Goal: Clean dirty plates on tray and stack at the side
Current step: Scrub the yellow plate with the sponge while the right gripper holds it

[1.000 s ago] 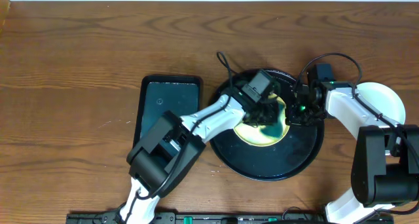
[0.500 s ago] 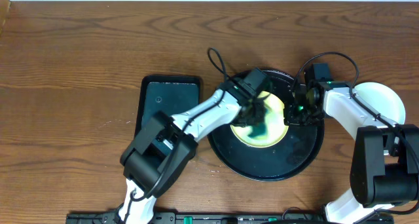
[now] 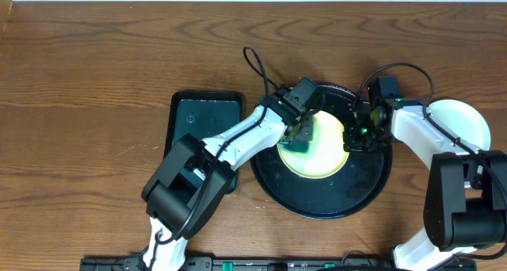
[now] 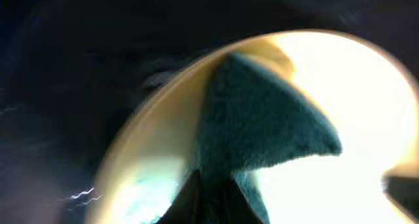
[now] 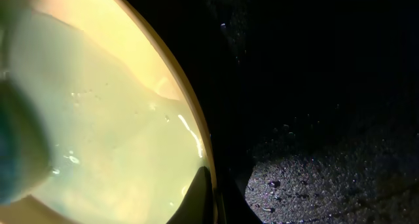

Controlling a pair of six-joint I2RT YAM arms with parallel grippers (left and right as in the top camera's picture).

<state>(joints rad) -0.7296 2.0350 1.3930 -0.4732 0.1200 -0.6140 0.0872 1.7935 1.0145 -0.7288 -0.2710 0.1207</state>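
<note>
A pale yellow plate [image 3: 321,154] lies on the round black tray [image 3: 348,196]. My left gripper [image 3: 298,136] is shut on a dark teal cloth [image 4: 262,126] and presses it on the plate's left part [image 4: 340,73]. My right gripper [image 3: 351,136] is shut on the yellow plate's right rim [image 5: 196,135], one finger on each side. A pale mint-white plate [image 3: 463,124] lies on the table to the right of the tray. A third plate is not in view.
A rectangular dark teal tray [image 3: 202,124] lies left of the black tray, partly under my left arm. Cables loop above both wrists. The black tray floor [image 5: 327,165] is wet and speckled beside the plate.
My left gripper has dragged the cloth from the plate's centre to its left part. The right gripper has stayed on the rim.
</note>
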